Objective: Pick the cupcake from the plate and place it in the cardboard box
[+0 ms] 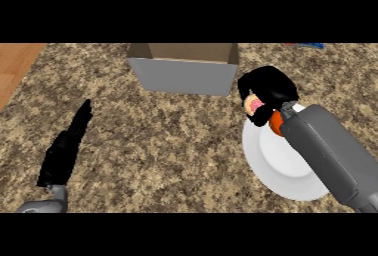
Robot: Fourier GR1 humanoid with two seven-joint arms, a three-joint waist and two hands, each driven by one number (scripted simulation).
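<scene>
While above plate (273,165), R hand (267,90) round cupcake (255,105)

A kitchen setting, seen from steeply above. Most of the view is a desk (170,140) with a speckled brown and tan stone-like top, the kind used for kitchen worktops. Along the far left edge runs a strip of warm orange wood surface (15,62). A white round plate (277,165) lies on the stone top, suggesting food serving, and an open cardboard box (184,70) stands near it.
</scene>
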